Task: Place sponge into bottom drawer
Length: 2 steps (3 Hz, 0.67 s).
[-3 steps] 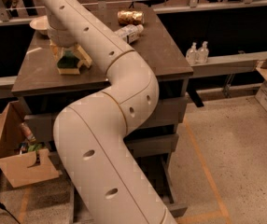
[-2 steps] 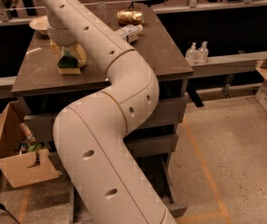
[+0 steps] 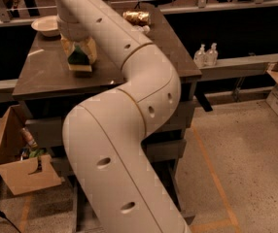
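Note:
The sponge, dark green on pale yellow foam, is at the left of the dark cabinet top, nearer its front edge. My gripper reaches down onto it from above, its yellowish fingers tight against both sides of the sponge. I cannot tell whether the sponge rests on the top or is just off it. My thick white arm crosses the middle of the view and covers most of the cabinet front. Only strips of drawer fronts show to its right. The bottom drawer is mostly hidden.
A white bowl sits at the top's back left corner and a shiny crumpled packet at the back. Two small bottles stand on a ledge to the right. An open cardboard box is on the floor at left.
The sponge sat between the fingers before; now it stands slightly higher and to the right in the view. The arm has moved to the right.

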Tool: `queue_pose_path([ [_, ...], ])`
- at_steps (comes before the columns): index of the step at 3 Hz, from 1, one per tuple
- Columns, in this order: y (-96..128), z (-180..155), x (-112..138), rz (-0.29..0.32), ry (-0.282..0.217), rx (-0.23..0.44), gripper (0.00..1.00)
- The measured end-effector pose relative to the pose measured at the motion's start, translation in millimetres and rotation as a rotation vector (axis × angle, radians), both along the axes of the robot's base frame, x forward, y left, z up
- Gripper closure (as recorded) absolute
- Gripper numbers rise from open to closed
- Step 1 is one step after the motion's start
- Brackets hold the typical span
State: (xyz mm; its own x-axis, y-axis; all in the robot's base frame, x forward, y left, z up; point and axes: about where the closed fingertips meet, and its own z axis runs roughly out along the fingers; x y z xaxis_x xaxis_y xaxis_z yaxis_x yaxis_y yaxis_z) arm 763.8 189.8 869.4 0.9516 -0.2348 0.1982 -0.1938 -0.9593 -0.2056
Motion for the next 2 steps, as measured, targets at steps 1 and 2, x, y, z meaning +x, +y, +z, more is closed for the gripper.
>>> queue_pose_path([
  [1,-61.9,78.5,-41.7,-0.107,-0.036,0.035,1.0],
  [2,-110.2,136.9,-94.6,-0.21,-0.034,0.142,1.0],
])
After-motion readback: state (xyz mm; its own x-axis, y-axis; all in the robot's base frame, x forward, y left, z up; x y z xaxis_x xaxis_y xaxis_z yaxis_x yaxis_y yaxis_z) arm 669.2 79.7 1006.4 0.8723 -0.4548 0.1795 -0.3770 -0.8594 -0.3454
